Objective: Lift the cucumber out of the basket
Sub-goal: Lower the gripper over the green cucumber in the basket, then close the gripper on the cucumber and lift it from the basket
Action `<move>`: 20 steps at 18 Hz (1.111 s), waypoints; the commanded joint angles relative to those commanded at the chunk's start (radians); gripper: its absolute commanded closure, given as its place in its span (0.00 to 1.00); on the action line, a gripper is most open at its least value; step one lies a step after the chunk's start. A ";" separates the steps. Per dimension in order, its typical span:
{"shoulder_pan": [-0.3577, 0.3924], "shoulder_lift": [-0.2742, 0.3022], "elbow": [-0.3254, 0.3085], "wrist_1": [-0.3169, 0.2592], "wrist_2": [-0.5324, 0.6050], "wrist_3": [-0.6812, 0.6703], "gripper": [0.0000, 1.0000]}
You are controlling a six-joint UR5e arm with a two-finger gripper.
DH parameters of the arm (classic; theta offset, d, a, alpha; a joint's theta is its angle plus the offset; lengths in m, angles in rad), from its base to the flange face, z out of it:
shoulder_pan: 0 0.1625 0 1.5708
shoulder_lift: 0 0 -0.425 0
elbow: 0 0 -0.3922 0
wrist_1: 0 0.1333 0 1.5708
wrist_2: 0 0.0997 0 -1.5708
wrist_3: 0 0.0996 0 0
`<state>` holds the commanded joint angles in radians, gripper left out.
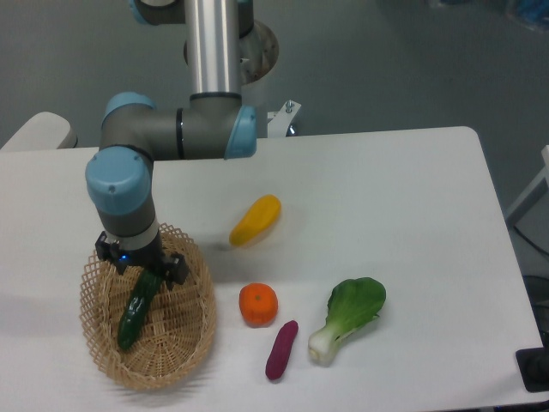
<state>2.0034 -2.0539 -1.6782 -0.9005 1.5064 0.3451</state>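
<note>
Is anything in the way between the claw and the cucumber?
No. The claw is right over the upper end of the cucumber in the basket, and nothing visible sits between them.

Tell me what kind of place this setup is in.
Probably a robotics lab or test bench: a robot arm works at a plain white table on a grey floor, with a basket and scattered produce staged like props.

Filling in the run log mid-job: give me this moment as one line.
claw: over upper end of cucumber, closure unclear | cucumber: lying in basket, not lifted | pick: pending
</note>
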 joint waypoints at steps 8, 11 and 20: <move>-0.012 -0.043 0.002 0.015 0.006 0.000 0.00; -0.012 -0.048 0.000 0.022 0.008 -0.002 0.22; -0.011 -0.037 0.008 0.023 0.008 0.008 0.75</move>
<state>1.9926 -2.0908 -1.6705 -0.8774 1.5140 0.3528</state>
